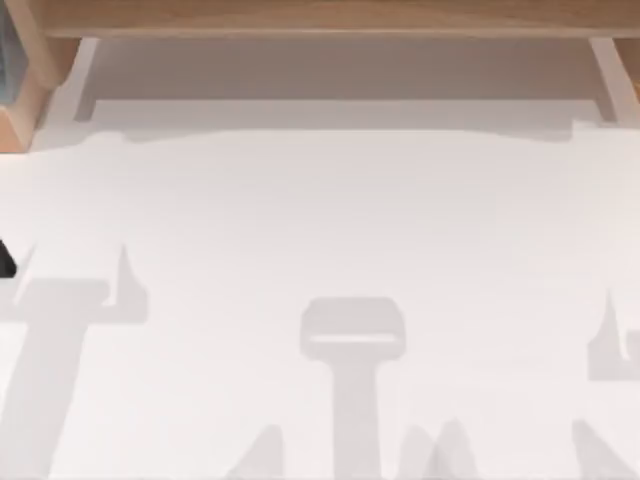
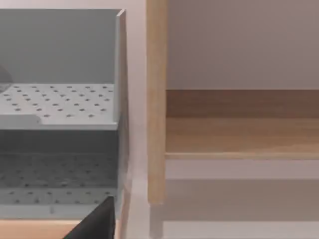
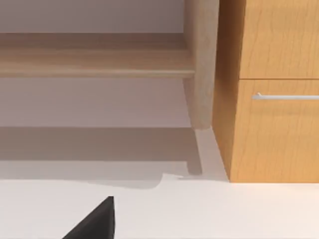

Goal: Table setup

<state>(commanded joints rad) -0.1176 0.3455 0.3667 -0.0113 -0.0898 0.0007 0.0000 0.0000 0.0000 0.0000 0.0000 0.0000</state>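
The table (image 1: 330, 220) is a plain white top that spreads across the top view, with nothing standing on it. Soft grey shadows of the arms fall on its near half. A black bit of my left gripper (image 1: 5, 258) pokes in at the table's left edge. In the left wrist view a dark wedge of the left gripper (image 2: 97, 224) faces a grey rack and a wooden post. In the right wrist view a dark wedge of my right gripper (image 3: 94, 221) hangs over the white table (image 3: 224, 209) near its back right corner.
A wooden shelf (image 1: 320, 15) on pale posts runs along the table's back edge. A grey perforated rack (image 2: 60, 99) with two tiers stands at the back left. A wooden cabinet (image 3: 279, 124) with a metal drawer handle (image 3: 286, 96) stands at the back right.
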